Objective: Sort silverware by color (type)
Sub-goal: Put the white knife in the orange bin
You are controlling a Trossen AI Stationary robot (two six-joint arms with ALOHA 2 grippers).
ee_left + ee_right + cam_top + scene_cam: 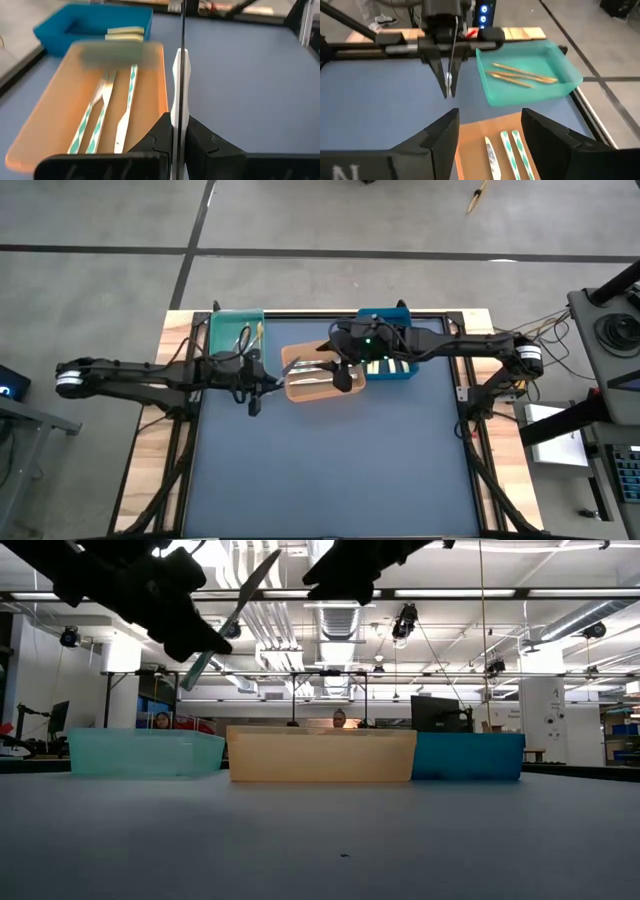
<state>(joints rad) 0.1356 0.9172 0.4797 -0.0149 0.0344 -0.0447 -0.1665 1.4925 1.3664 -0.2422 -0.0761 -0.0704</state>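
Note:
My left gripper (255, 398) is shut on a slim knife (180, 85) with a white handle and a thin blade, beside the orange bin (300, 388), on its left. My right gripper (490, 122) hangs open over that bin with nothing between its fingers. Three pieces of silverware with teal-patterned handles (107, 115) lie in the orange bin (55, 120). Gold pieces (520, 75) lie in the teal bin (560, 85). Cream-handled pieces (125, 34) lie in the blue bin (65, 30). My left gripper pinches the knife between its two fingers at the white handle (179, 117), seen edge-on. The fingers come from the table's left and slant a little downward. The knife (235, 615) sticks out past them, tilted, with its blade up, lifted clear of the table.
The three bins stand side by side along the table's far edge: teal (145, 752), orange (320, 755), blue (470, 755). The blue mat (330, 470) stretches toward the near edge. People (338, 718) show in the room behind.

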